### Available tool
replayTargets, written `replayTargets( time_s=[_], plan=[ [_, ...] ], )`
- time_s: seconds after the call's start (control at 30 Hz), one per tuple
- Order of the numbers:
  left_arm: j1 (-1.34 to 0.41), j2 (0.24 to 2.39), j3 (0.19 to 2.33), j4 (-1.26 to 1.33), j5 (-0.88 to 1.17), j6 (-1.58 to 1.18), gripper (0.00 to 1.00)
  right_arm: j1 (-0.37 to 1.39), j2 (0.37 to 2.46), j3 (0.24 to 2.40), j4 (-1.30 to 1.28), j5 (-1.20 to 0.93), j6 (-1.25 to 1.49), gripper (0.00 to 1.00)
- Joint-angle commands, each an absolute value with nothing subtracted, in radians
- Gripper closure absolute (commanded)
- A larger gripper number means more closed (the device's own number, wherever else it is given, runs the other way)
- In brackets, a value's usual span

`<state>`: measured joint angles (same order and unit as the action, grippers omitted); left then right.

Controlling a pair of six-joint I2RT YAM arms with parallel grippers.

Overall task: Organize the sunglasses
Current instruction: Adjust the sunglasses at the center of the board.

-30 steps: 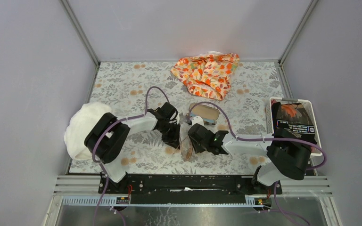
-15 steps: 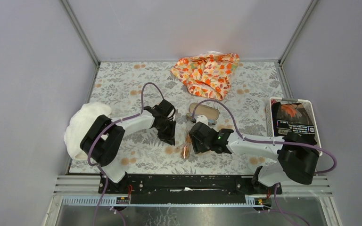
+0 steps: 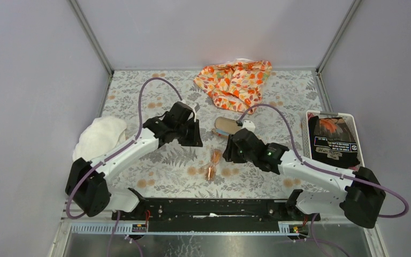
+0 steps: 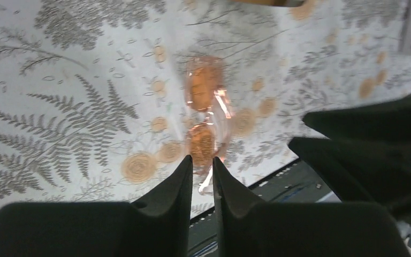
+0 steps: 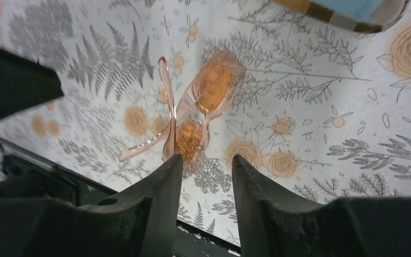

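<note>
The sunglasses (image 3: 210, 165) lie loose on the floral table near the front edge, orange-pink, with their arms crossed. They also show in the left wrist view (image 4: 203, 107) and the right wrist view (image 5: 192, 112). My left gripper (image 3: 195, 140) hovers up and to the left of them, its jaws almost closed with a narrow gap and nothing between them (image 4: 202, 160). My right gripper (image 3: 229, 155) hovers just to their right, open and empty (image 5: 206, 158). Neither touches the glasses.
A brown plaid case (image 3: 231, 127) with a blue cloth (image 5: 348, 6) in it lies behind the grippers. An orange patterned cloth (image 3: 235, 80) is at the back, a white cloth (image 3: 99, 139) at the left edge, and a white basket (image 3: 306, 131) with a dark packet at the right.
Both grippers have lifted and pulled back from the sunglasses. The sunglasses now lie free on the table.
</note>
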<state>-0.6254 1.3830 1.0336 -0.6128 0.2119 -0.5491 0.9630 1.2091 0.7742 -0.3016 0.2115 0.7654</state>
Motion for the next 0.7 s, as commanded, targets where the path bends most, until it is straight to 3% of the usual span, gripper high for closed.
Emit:
replayTargets(
  time_s=[0.0, 0.2, 0.33, 0.53, 0.67],
  plan=[
    [-0.648, 1.351, 1.054, -0.616, 0.147, -0.599, 0.75, 0.896, 1.156, 0.734, -0.217, 0.1, 0.821, 0.54],
    [-0.67, 1.377, 1.046, -0.598, 0.199, -0.591, 0.67, 0.891, 1.18, 0.676, -0.11, 0.016, 0.919, 0.51],
    [-0.816, 1.42, 1.157, -0.698, -0.038, -0.61, 0.59, 0.801, 1.169, 0.66, -0.156, 0.002, 0.894, 0.48],
    [-1.013, 1.522, 1.26, -0.766, -0.354, -0.711, 0.5, 0.507, 1.096, 0.655, -0.303, -0.076, 0.751, 0.47],
    [-1.149, 1.622, 1.295, -0.815, -0.571, -0.795, 0.5, 0.375, 1.072, 0.652, -0.331, -0.126, 0.7, 0.45]
  ],
)
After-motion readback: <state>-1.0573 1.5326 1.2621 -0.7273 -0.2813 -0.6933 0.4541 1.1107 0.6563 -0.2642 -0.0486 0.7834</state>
